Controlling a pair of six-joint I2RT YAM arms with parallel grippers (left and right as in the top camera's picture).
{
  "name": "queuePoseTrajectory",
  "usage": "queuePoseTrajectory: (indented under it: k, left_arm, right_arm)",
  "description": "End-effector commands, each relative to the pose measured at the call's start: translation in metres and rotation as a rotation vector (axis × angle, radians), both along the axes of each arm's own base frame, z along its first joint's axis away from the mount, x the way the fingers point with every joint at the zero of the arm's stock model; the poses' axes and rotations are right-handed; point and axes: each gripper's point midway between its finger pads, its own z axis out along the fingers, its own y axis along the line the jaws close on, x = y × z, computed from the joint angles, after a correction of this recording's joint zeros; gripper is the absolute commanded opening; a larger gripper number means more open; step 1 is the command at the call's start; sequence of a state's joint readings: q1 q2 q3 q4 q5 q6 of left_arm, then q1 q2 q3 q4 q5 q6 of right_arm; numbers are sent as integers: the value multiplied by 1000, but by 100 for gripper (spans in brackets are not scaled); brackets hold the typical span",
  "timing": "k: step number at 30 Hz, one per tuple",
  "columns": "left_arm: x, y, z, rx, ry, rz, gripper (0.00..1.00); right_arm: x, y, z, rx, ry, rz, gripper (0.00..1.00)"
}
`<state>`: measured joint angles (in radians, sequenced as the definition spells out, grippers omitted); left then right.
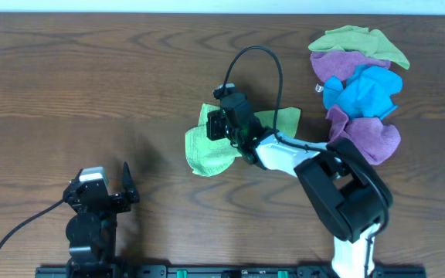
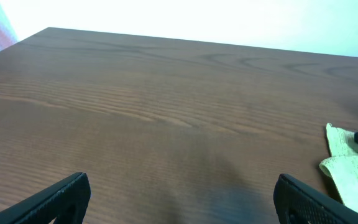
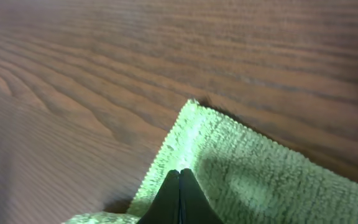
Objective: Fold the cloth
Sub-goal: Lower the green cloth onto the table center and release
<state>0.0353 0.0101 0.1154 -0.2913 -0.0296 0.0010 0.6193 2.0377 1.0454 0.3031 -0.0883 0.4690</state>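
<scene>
A light green cloth point(image 1: 202, 151) lies rumpled on the wooden table near the middle, partly doubled over. My right gripper point(image 1: 218, 123) is over its upper left part. In the right wrist view its fingertips point(image 3: 179, 175) are pressed together on the green cloth point(image 3: 260, 180), just behind one raised corner, with a lower layer showing underneath. My left gripper point(image 1: 103, 184) is open and empty near the front left, well away from the cloth. In the left wrist view the gripper point(image 2: 179, 190) is spread wide over bare wood, and the cloth's edge point(image 2: 353, 168) shows at the far right.
A pile of cloths point(image 1: 361, 93) in green, purple and blue lies at the back right. The right arm's black cable point(image 1: 273, 58) loops above the cloth. The table's front edge carries the arm bases point(image 1: 207, 270).
</scene>
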Motion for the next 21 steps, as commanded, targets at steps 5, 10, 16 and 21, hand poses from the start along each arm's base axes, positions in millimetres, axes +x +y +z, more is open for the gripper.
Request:
queuePoseTrajectory:
  k: [5, 10, 16, 21]
  left_arm:
    - [0, -2, -12, 9, 29, -11, 95]
    - [0, -2, -12, 9, 29, -11, 95]
    - [0, -2, -12, 9, 29, -11, 95]
    - [0, -2, -12, 9, 29, -11, 95]
  right_arm:
    - [1, -8, -23, -59, 16, -36, 2]
    - [7, -5, -37, -55, 29, -52, 2]
    - [29, 12, -35, -21, -2, -56, 1]
    - [45, 43, -35, 32, -12, -16, 2]
